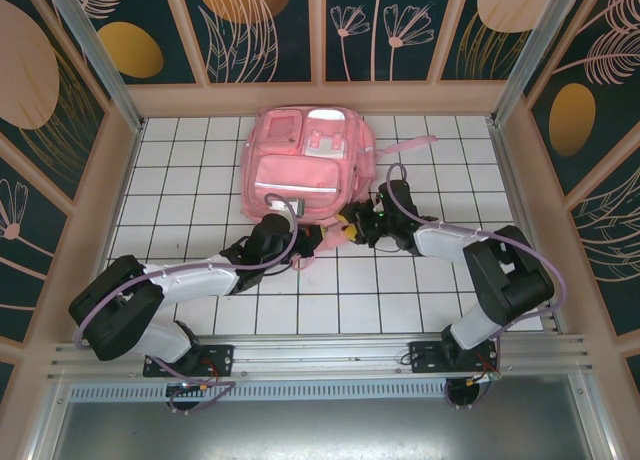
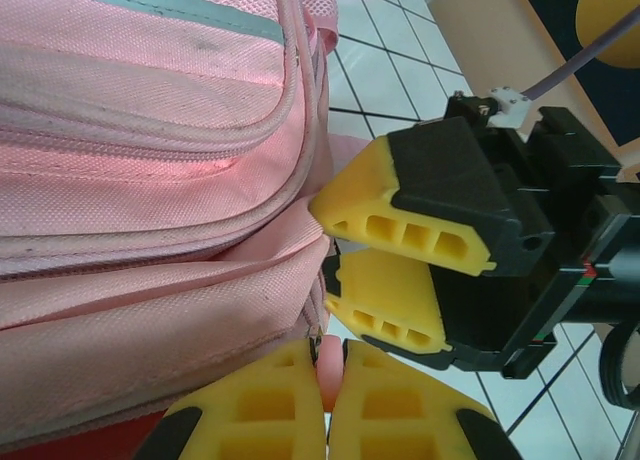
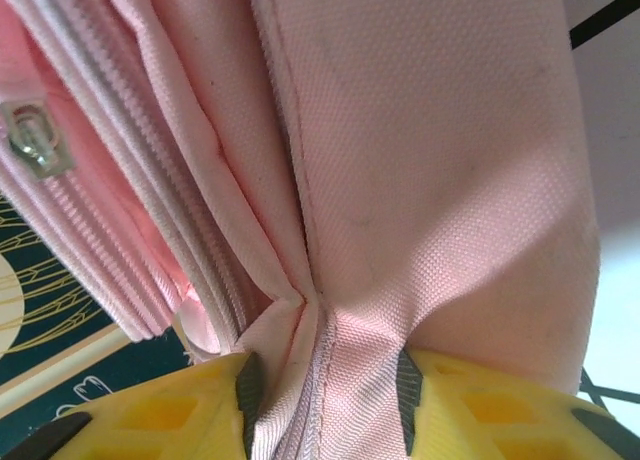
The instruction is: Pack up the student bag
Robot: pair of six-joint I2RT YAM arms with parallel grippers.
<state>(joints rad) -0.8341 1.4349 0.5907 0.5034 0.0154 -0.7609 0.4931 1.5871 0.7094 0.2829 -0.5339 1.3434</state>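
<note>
The student bag [image 1: 305,155], a large pink backpack, lies flat at the back middle of the white tiled table. Both grippers meet at its near edge. My left gripper [image 2: 330,342] is shut on a small pink zipper pull [image 2: 329,372] at the bag's corner [image 2: 150,230]. Just right of it, my right gripper [image 2: 325,248] pinches the bag. In the right wrist view its pads [image 3: 405,395] squeeze a bunched fold of pink fabric [image 3: 330,380] with a zipper seam. A metal zipper slider [image 3: 30,145] shows at the upper left. From above, the left gripper [image 1: 312,238] and right gripper [image 1: 348,228] sit close together.
A pink strap [image 1: 415,143] trails from the bag's right side. The tiled table [image 1: 180,180] is boxed in by patterned walls and metal posts [image 1: 520,70]. Bare tiles lie left and right of the bag and in front of the arms.
</note>
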